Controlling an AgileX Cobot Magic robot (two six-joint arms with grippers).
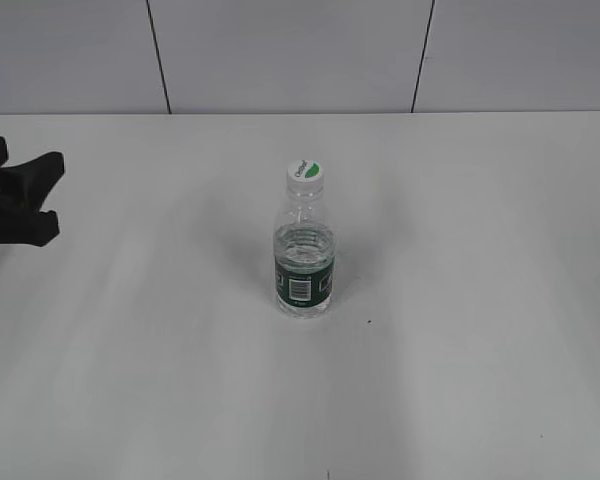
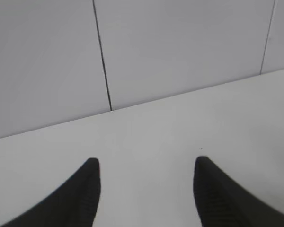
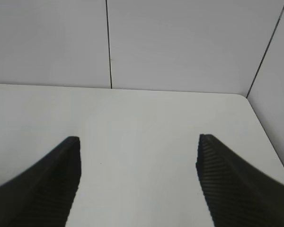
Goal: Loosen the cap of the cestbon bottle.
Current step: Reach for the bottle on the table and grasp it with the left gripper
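The cestbon bottle [image 1: 304,262], small and clear with a dark green label band and a white barcode patch, stands upright in the middle of the white table in the exterior view. Its cap [image 1: 305,174], white with a green half, sits on the neck. My left gripper [image 1: 48,192] is open and empty at the far left edge, well away from the bottle. In the left wrist view its jaws [image 2: 146,165] are spread over bare table. My right gripper [image 3: 138,142] is open and empty in the right wrist view; it is out of the exterior view. Neither wrist view shows the bottle.
The white table [image 1: 460,380] runs back to a grey panelled wall [image 1: 280,50] with dark seams. The right wrist view shows the table's far right corner [image 3: 244,97] against the wall.
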